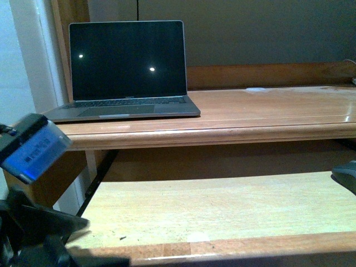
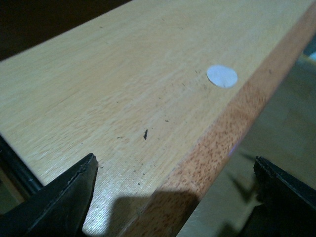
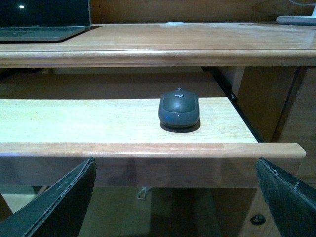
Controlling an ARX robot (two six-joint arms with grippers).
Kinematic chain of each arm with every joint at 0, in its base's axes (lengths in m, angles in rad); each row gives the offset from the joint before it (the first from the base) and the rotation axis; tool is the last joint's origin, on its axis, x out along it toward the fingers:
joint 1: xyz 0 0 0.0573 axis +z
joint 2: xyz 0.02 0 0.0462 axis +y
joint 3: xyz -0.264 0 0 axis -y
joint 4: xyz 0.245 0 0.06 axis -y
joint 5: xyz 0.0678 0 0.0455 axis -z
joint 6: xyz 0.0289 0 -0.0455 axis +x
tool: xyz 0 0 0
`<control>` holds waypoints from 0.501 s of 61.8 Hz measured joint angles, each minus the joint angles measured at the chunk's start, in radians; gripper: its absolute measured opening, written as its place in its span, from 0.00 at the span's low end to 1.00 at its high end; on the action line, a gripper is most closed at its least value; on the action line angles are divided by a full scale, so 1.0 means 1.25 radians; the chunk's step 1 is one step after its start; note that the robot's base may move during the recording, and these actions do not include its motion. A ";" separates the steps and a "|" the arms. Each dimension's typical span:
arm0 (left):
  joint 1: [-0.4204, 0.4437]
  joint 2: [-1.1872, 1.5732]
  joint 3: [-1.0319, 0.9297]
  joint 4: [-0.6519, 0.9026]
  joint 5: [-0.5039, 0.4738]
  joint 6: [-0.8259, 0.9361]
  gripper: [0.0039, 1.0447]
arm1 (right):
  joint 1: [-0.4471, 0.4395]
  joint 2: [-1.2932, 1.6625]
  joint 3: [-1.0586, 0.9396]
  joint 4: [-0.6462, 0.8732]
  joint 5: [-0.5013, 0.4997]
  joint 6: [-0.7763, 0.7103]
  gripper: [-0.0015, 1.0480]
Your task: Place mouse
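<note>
The dark grey mouse (image 3: 178,109) sits on the pale pull-out shelf (image 3: 89,121) under the desk, near its right end; in the front view only its edge (image 1: 346,175) shows at the far right. My right gripper (image 3: 175,187) is open and empty, in front of and below the shelf's front edge, facing the mouse. My left gripper (image 2: 175,190) is open and empty over the shelf's front edge (image 2: 207,148) at the left; its arm (image 1: 28,150) shows at the front view's lower left.
An open laptop (image 1: 128,69) with a dark screen stands on the wooden desk top (image 1: 267,111) at the left. A small white disc (image 2: 222,76) lies on the shelf near its front edge. A white object (image 3: 296,19) lies at the desk's far right.
</note>
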 joint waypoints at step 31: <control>0.085 -0.273 -0.314 0.395 -0.417 -0.136 0.05 | 0.109 0.199 0.085 -0.032 0.204 0.090 0.93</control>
